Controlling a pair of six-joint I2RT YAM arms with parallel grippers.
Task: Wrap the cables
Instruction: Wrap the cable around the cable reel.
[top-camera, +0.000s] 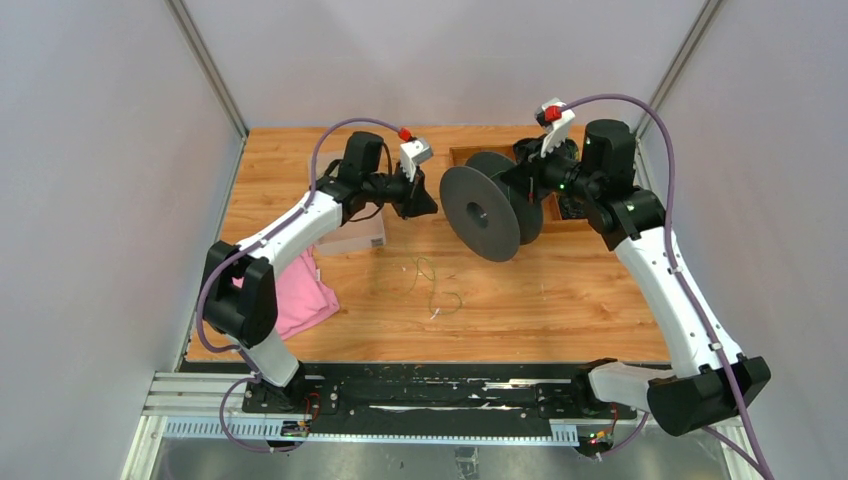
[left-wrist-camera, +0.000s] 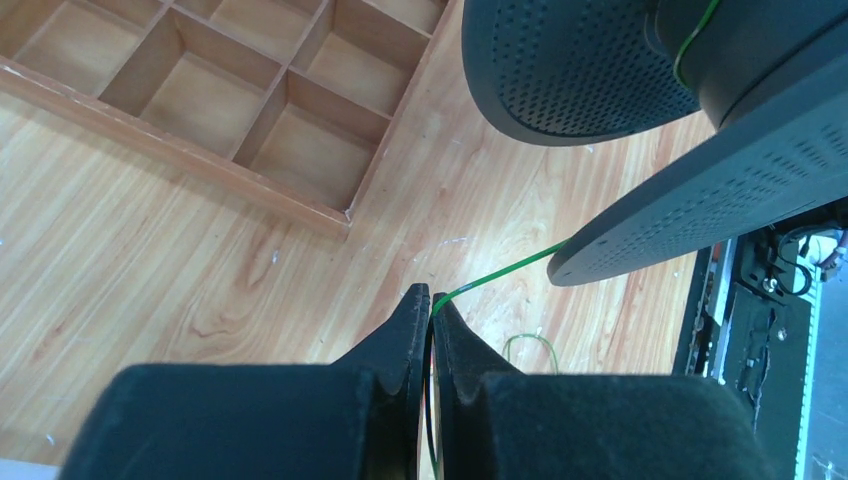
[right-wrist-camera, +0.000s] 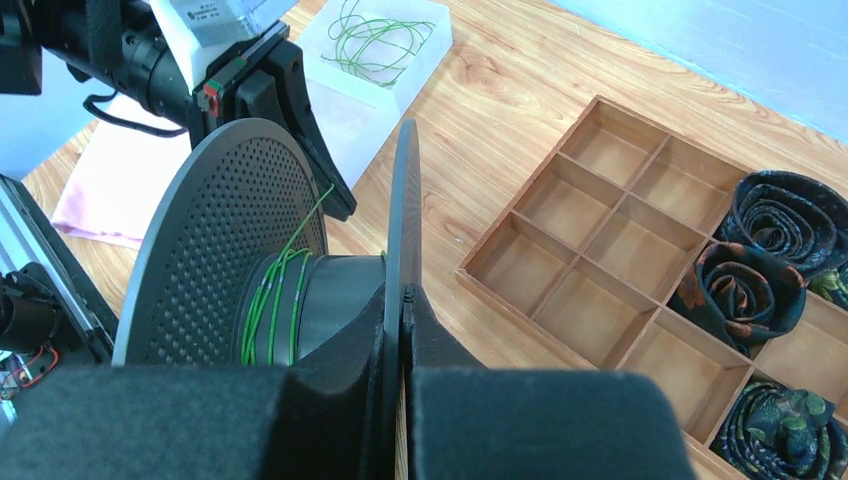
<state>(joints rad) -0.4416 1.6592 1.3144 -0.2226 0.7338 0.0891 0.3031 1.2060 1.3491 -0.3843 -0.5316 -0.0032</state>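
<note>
Lying slack on the pale wood-grain table (top-camera: 600, 290) nearest the arm bases, loose loops of thin yellowish-green cable (top-camera: 437, 285) make up the free length yet to be taken up, with a crumpled pink cloth (top-camera: 300, 295) off to their left. Above that slack, the left gripper (left-wrist-camera: 432, 300) has its black jaws drawn all but together on the cable. From the fingertips the cable runs in a taut line up to the large black perforated plastic spool (top-camera: 490, 210), a pinch that appears meant to hold tension so each turn lies tight. The right gripper (right-wrist-camera: 402, 300) is clamped on the thin edge of one flange, holding the spool with its axis level, seemingly so the wrist can turn it like a reel. A few green turns (right-wrist-camera: 270, 305) already sit on the dark core between the two flanges, suggesting the wrapping is under way with much of the length left. Just beyond the left arm, a clear plastic box (right-wrist-camera: 425, 60) holds more coiled green wire, probably the supply for further rounds. Farthest back, a wooden compartment tray (right-wrist-camera: 610, 190) lies on the table, several cells bare and others filled with rolled dark patterned neckties (right-wrist-camera: 775, 205), apart from the work
</note>
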